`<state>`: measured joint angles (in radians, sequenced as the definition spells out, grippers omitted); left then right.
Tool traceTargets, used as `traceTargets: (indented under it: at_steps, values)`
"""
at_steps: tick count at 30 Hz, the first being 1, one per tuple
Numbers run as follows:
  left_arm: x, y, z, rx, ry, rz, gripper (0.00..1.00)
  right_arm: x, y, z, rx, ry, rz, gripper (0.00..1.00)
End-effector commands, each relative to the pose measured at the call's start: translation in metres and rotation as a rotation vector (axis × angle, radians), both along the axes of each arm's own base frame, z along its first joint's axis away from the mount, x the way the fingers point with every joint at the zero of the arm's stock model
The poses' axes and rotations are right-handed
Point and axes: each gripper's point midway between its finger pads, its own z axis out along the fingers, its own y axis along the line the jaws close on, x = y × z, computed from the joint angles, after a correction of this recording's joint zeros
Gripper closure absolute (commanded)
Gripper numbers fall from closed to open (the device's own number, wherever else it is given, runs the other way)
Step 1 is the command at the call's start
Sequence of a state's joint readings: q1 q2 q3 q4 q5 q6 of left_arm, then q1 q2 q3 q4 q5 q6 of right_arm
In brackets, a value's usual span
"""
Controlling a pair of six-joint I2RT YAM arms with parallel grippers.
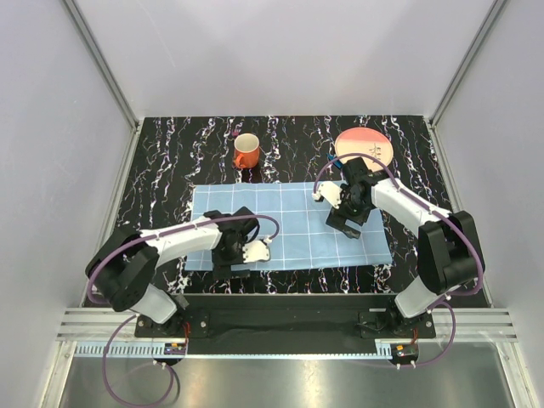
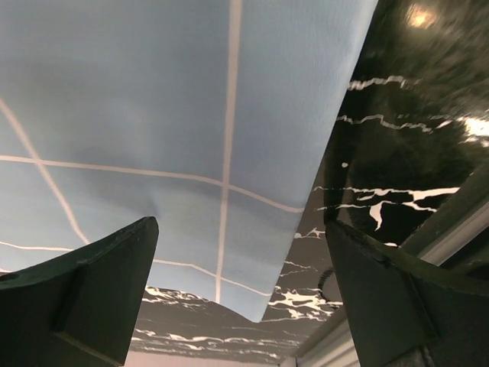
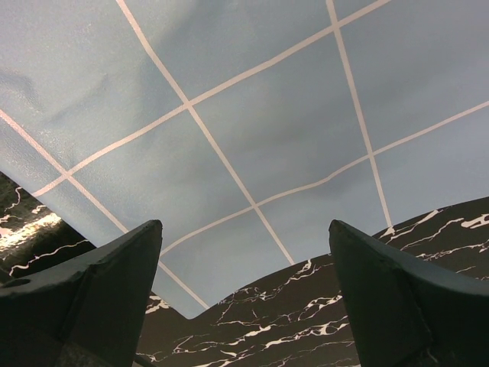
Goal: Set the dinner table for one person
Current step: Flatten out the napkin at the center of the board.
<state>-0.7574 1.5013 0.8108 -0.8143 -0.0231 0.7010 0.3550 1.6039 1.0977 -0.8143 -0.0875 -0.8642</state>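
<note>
The dinner table [image 1: 170,161] is a black top with white and purplish streaks. A light-blue checked mat [image 1: 289,221] lies flat at its middle. An orange mug [image 1: 246,151] stands behind the mat, and an orange and cream plate [image 1: 364,146] sits at the back right. My left gripper [image 1: 228,259] hovers low over the mat's near-left part, open and holding nothing. In the left wrist view this gripper [image 2: 241,229] frames a mat [image 2: 153,115] corner and the table [image 2: 397,153]. My right gripper [image 1: 344,223] is open over the mat's right part. In the right wrist view the gripper [image 3: 246,225] spans the mat [image 3: 267,115] edge.
A small purple object [image 1: 235,133] lies just behind the mug. White walls with metal posts enclose the table on three sides. A metal rail [image 1: 289,323] runs along the near edge by the arm bases.
</note>
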Motion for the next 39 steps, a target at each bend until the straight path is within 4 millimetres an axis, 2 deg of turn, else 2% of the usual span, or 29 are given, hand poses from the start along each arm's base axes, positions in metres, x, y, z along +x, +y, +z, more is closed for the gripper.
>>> traceTargets:
  at_steps: [1,5,11,13,17,18,20,21,27,33,39]
  values:
    - [0.0,0.011,-0.003,0.049,-0.022,0.013,0.01,0.009,0.001,0.018,0.012,-0.045,-0.02,0.02]
    - [0.0,0.004,0.01,-0.022,-0.051,0.006,0.01,0.007,-0.002,0.016,-0.001,-0.044,-0.012,0.03]
    - [-0.024,0.009,0.018,-0.049,0.033,-0.028,0.01,0.007,-0.002,0.014,-0.01,-0.038,-0.004,0.08]
    - [-0.031,0.009,0.02,-0.057,0.058,-0.029,0.07,0.007,-0.002,0.013,-0.008,-0.037,-0.004,0.08]
    - [-0.041,0.017,0.015,-0.036,0.089,-0.014,0.42,0.007,-0.001,0.014,-0.004,-0.041,-0.006,0.08]
    - [-0.042,0.019,0.014,-0.032,0.089,-0.013,0.59,0.007,-0.001,0.013,-0.003,-0.039,-0.004,0.08]
    - [-0.044,0.024,0.011,-0.021,0.095,-0.01,0.82,0.007,-0.001,0.013,-0.001,-0.038,-0.008,0.08]
    - [-0.043,0.026,0.012,-0.019,0.089,-0.007,1.0,0.007,-0.001,0.013,0.0,-0.037,-0.008,0.08]
    - [-0.024,0.028,0.021,-0.045,0.057,0.021,1.0,0.008,0.001,0.011,0.001,-0.035,-0.007,0.07]
    - [-0.008,0.014,0.037,-0.104,0.03,0.021,1.0,0.013,0.002,0.013,0.0,-0.043,-0.009,0.06]
    - [-0.002,0.013,0.029,-0.088,0.052,0.023,1.0,0.013,0.002,0.013,-0.003,-0.043,-0.009,0.06]
